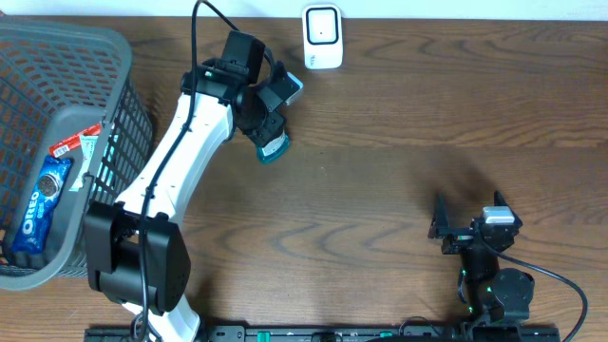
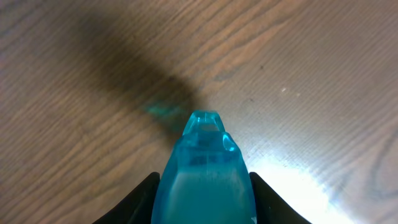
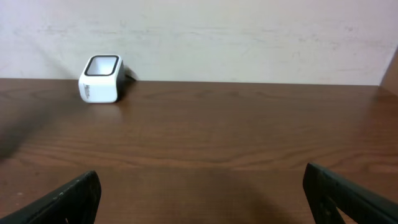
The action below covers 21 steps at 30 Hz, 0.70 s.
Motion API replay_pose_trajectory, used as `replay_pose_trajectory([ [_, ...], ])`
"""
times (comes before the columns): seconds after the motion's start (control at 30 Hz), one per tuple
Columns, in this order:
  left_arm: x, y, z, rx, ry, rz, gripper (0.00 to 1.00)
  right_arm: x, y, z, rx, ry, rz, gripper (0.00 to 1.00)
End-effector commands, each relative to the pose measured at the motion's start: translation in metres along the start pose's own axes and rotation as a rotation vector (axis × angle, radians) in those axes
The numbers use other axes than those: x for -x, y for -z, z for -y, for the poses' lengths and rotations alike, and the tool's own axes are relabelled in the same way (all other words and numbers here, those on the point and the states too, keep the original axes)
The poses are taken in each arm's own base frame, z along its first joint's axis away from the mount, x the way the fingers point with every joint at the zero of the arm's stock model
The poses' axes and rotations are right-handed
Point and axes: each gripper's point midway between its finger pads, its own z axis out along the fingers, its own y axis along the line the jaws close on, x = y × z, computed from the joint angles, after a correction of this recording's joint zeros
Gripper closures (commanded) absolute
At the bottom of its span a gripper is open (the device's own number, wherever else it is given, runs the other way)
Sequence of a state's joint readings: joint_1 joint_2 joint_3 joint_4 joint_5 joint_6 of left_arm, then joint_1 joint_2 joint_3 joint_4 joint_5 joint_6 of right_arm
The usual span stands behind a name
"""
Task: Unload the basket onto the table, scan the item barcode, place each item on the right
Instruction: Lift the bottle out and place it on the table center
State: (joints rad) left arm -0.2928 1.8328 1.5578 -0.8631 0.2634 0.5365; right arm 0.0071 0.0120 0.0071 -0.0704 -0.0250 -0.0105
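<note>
Pinched in our left gripper (image 2: pixel 202 186), the teal item (image 2: pixel 200 155) hangs above the table (image 1: pixel 399 190) near the white scanner (image 1: pixel 322 36); pickup looks done, the scan itself is left, and our right gripper (image 3: pixel 208 198) sits open, empty.

The scanner (image 1: pixel 322 37) sits at the far edge of the table (image 1: pixel 399 171). Just nearer than it and a little to its left, my left pincer (image 1: pixel 269 125) has the item (image 1: pixel 275 148) between its jaws, above the tabletop. Far left of the scanner stands the basket (image 1: pixel 119 57), a cookie pack (image 1: pixel 46 195) lying inside. My right pincer (image 1: pixel 467 226) is well nearer and right of the scanner.
</note>
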Motion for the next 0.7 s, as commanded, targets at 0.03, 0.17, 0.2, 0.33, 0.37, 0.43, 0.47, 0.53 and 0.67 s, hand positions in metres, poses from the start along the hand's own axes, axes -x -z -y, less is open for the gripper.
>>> replay_pose_trajectory([
  [0.03,-0.008,-0.009,0.005,-0.021,-0.059,-0.005,0.63,-0.001,0.0,0.0,-0.001,-0.009,0.0,0.01],
  [0.17,-0.008,-0.013,0.004,-0.018,-0.062,0.002,0.63,-0.001,0.0,0.0,-0.001,-0.009,0.0,0.01],
  [0.2,-0.007,-0.014,0.004,-0.017,-0.062,0.003,0.63,-0.001,0.0,0.0,-0.001,-0.009,0.0,0.01],
  [0.33,-0.01,-0.025,0.003,-0.028,-0.057,-0.015,0.62,-0.001,0.0,0.0,-0.002,-0.009,0.0,0.01],
  [0.37,-0.012,-0.028,0.003,-0.032,-0.055,-0.024,0.62,-0.001,0.0,0.0,-0.001,-0.009,0.0,0.01],
  [0.43,-0.016,-0.036,0.003,-0.043,-0.05,-0.044,0.62,-0.001,0.0,0.0,-0.001,-0.009,0.0,0.01],
  [0.47,-0.017,-0.039,0.003,-0.046,-0.048,-0.051,0.62,-0.001,0.0,0.0,-0.001,-0.009,0.0,0.01],
  [0.53,-0.022,-0.048,0.003,-0.057,-0.043,-0.071,0.6,-0.001,0.0,0.0,-0.002,-0.009,0.0,0.01],
  [0.67,-0.024,-0.052,0.003,-0.063,-0.038,-0.083,0.12,-0.001,0.0,0.0,-0.001,-0.009,0.0,0.01],
])
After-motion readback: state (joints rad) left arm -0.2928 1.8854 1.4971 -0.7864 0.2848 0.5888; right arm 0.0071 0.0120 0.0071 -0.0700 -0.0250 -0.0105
